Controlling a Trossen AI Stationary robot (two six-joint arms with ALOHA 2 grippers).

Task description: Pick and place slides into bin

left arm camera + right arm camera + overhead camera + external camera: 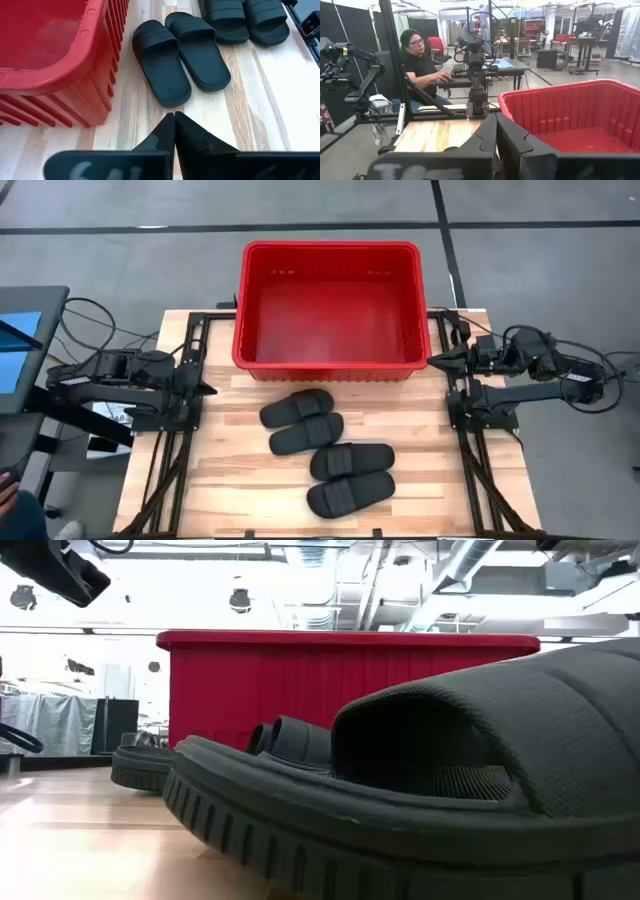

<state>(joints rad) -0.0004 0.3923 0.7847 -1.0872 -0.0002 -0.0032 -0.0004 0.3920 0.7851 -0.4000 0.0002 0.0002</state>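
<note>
Wooden tabletop carrying: four slides, lying mid-tabletop, crowded in touching pairs; bin, sitting empty at far edge. Left gripper and right gripper, waiting at side edges, jaws clenched. Risk: jaws snagging or dragging a neighbouring slide.

Light wooden table, grey floor, seated person at desk, red chair

Both arms are dark, boxy-jointed machines trailing looped black cables. Each end effector, left and right, has tapered matte black fingers (faint pale markings on the housings).
</note>
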